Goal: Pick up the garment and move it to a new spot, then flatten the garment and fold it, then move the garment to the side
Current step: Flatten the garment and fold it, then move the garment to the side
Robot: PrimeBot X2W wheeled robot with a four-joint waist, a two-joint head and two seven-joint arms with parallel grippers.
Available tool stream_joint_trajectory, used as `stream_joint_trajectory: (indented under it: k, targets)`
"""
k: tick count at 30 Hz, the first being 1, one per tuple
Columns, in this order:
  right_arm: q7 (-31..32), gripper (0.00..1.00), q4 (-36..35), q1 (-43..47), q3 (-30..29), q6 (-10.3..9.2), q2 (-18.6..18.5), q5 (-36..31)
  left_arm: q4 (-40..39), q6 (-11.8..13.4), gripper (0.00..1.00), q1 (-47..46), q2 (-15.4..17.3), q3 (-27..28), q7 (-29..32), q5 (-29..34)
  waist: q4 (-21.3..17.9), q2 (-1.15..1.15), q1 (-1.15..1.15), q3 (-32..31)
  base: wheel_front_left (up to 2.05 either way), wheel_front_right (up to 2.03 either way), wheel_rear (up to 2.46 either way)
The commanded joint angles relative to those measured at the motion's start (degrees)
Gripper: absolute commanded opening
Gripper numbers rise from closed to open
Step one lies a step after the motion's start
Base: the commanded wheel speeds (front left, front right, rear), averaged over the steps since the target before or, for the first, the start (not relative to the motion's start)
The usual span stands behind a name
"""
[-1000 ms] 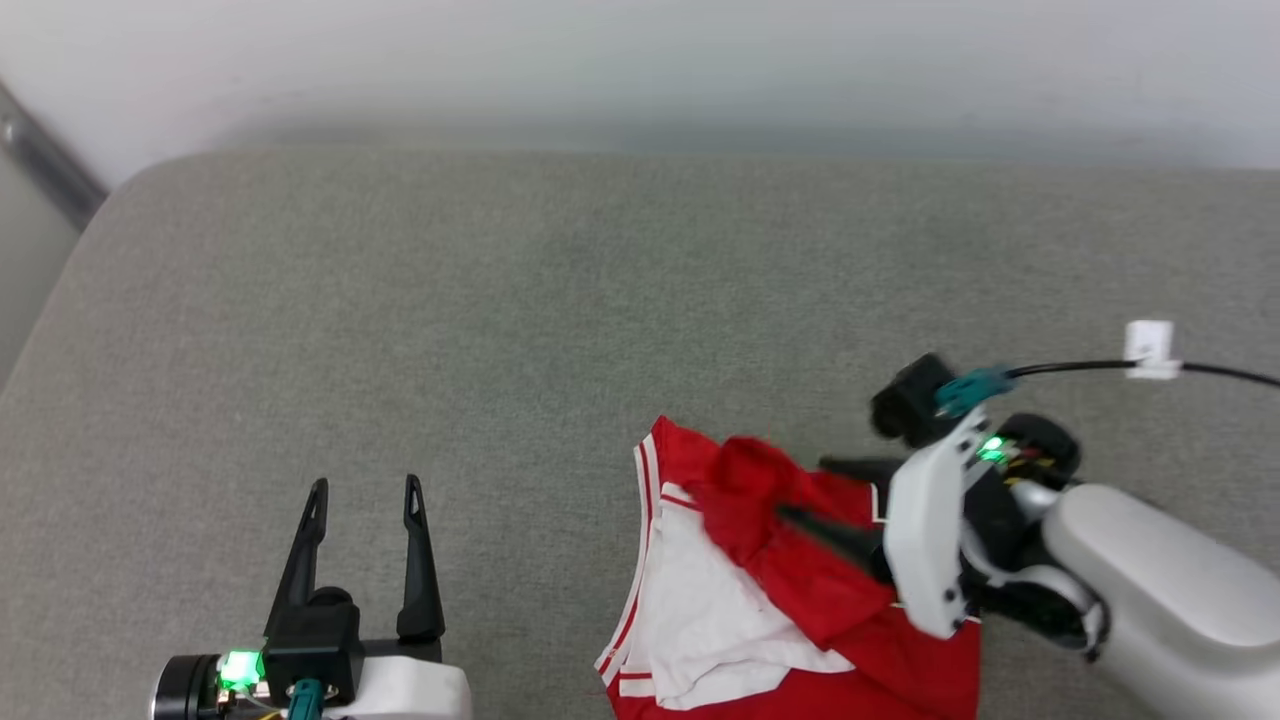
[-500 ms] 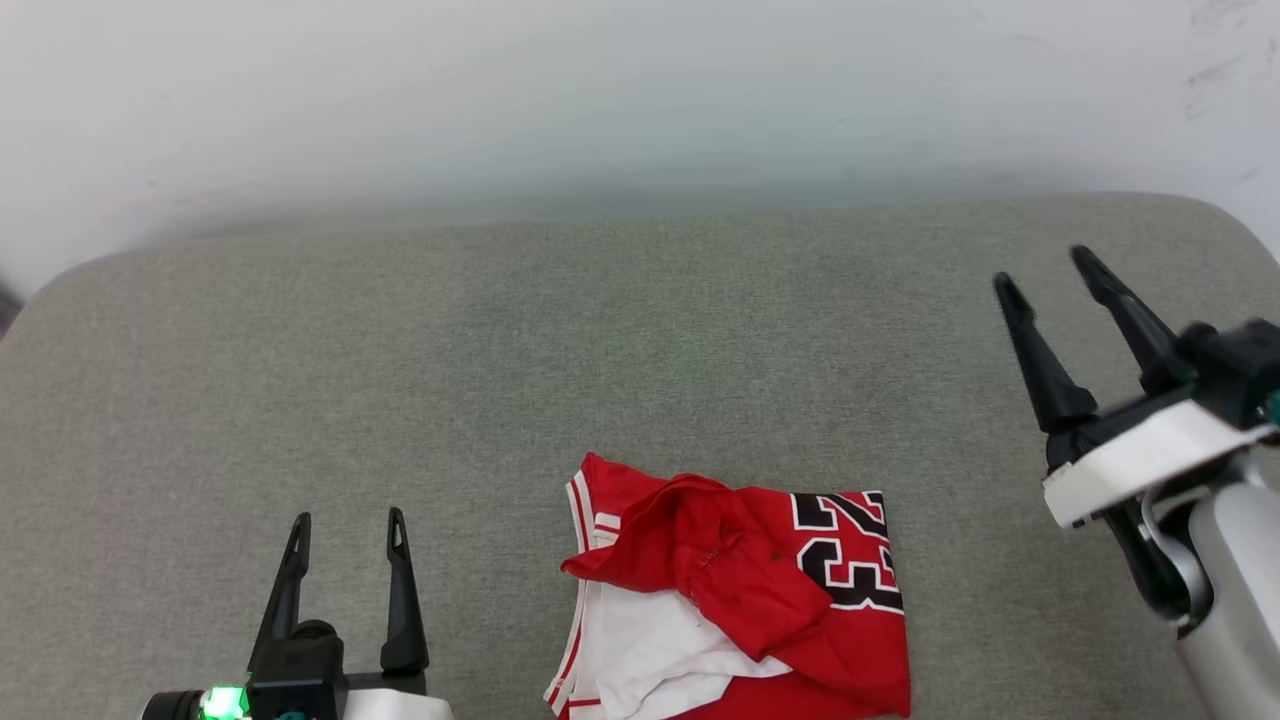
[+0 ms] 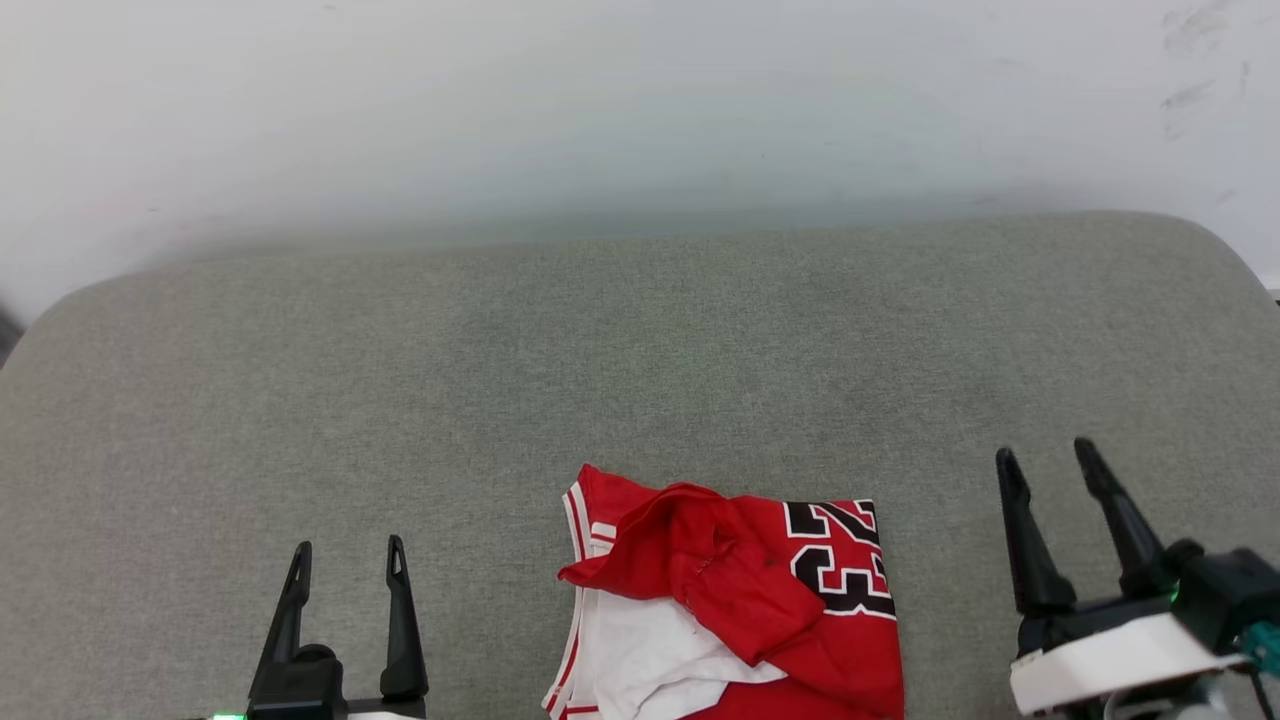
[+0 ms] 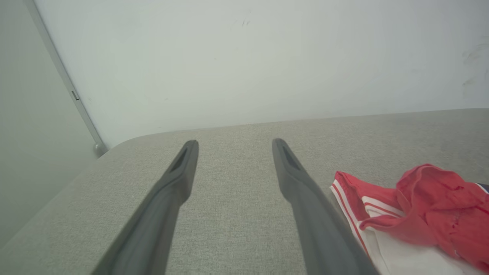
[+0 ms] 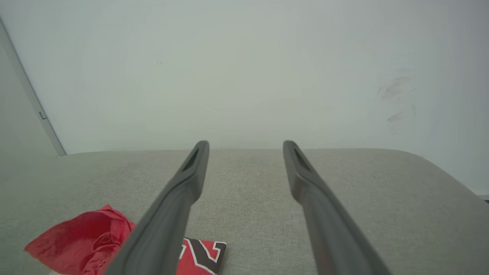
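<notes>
The garment (image 3: 740, 600) lies rumpled at the near edge of the tabletop (image 3: 640, 350), a little right of its middle; smooth red cloth is bunched over a white panel, striped red-white trim runs down its left side, and a black, white-outlined "23" shows on its right part. The tabletop is grey woven fabric with rounded far corners; the left gripper (image 3: 347, 548) and right gripper (image 3: 1044, 450) flank the garment, apart from it, their long dark tapered jaws apart and empty.
</notes>
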Motion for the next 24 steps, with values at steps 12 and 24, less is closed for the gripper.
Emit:
stream_joint_trajectory:
  k: [12, 24]
  targets:
    - [-0.1, 1.0, -2.2, 7.6, -2.0, -0.02, 4.0, -1.8, 0.1, -0.9, 1.0, 2.1, -0.5, 0.8, -0.1, -0.5, 0.3, 0.0, 0.0, -1.1, 0.0, 0.0, 0.0]
    - [-0.1, 1.0, -4.3, 0.8, -4.6, -0.02, 1.8, -0.8, 0.4, -1.5, 1.0, 1.8, -0.9, 1.6, -0.1, -0.6, 0.5, 0.0, 0.0, -1.3, 0.0, 0.0, 0.0]
